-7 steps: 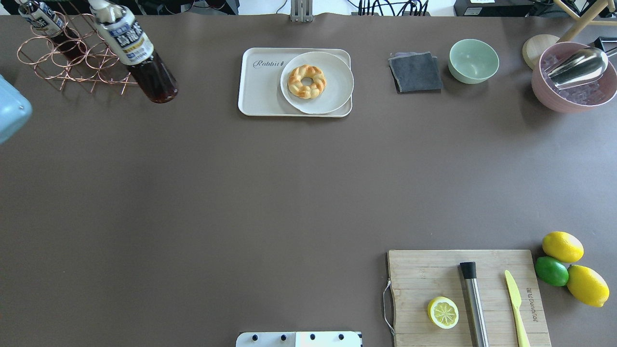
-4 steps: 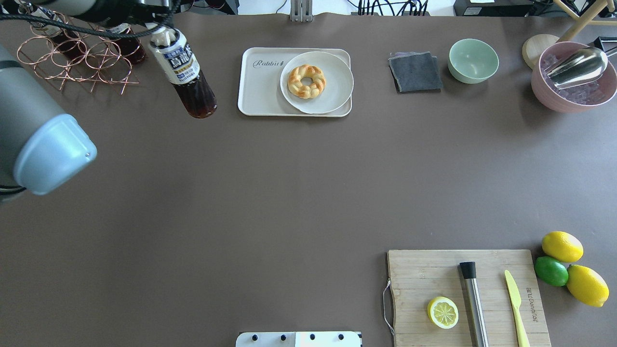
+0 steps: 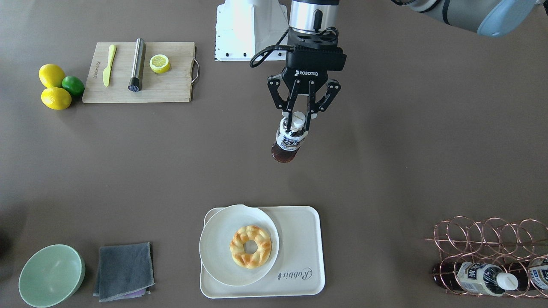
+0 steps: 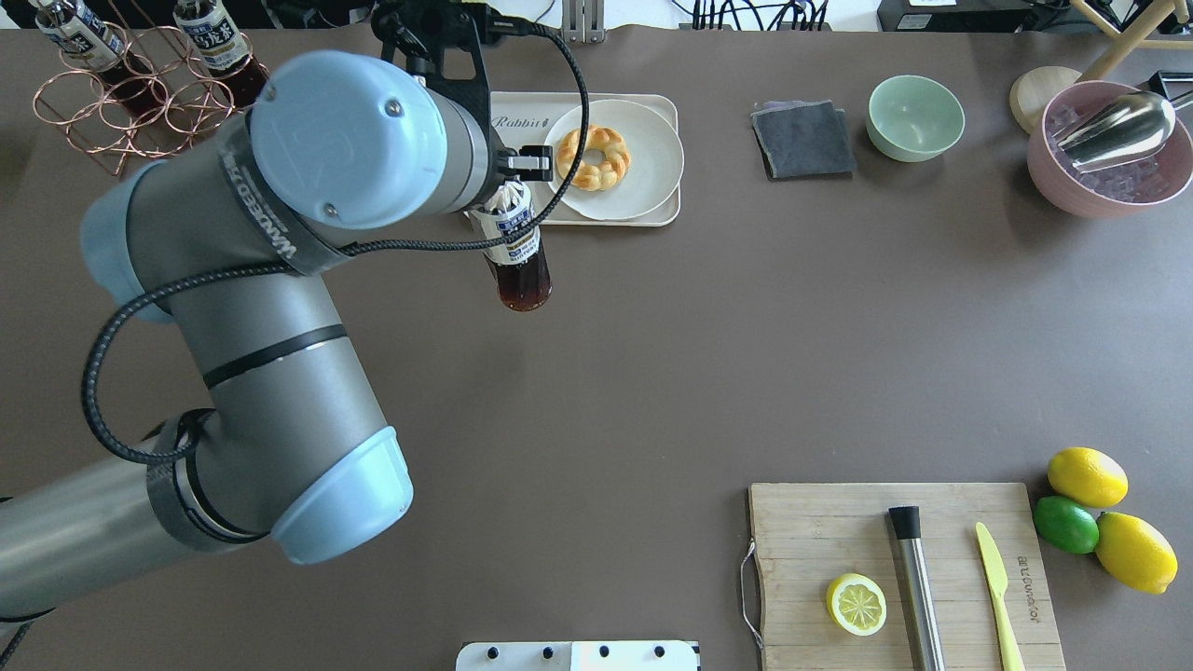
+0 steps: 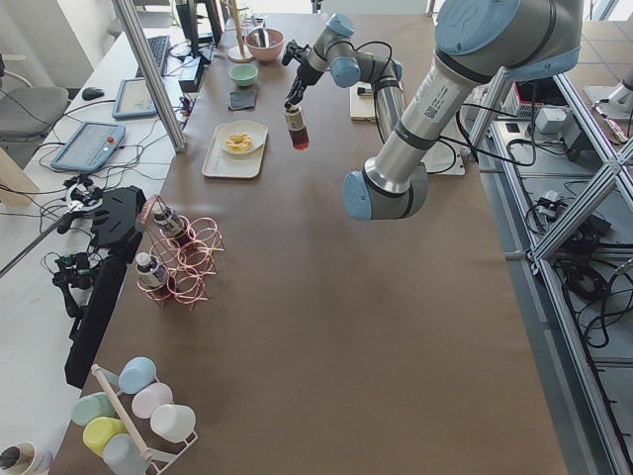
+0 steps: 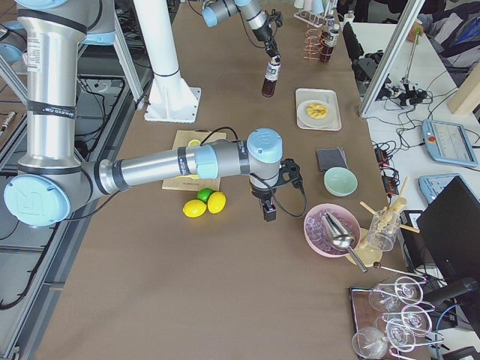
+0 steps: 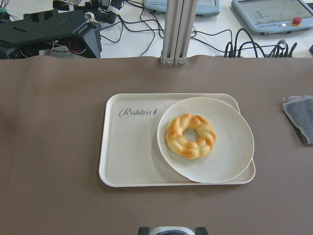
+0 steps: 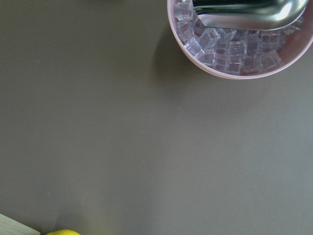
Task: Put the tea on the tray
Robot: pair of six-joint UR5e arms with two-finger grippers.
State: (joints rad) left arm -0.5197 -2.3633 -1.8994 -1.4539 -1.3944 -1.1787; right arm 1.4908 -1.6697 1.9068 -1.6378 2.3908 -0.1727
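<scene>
Carry step. Left gripper [image 3: 298, 121] is closed on the neck of the tea bottle [image 3: 287, 145], just under the white cap. The bottle hangs cap-up in the air over the middle of the worktop, short of the tray [image 3: 299, 239]. The tray sits at the far edge, about mid-length. A plate [image 3: 216, 252] with a doughnut [image 3: 251, 247] fills the tray's right part, so only the printed left part is bare.

Next, probably: carry toward the far edge, over the bare part, lower until the base sits flat, clear of the plate rim, then let go.

Right gripper [image 6: 268, 208] hangs near the right edge; it is open.
</scene>
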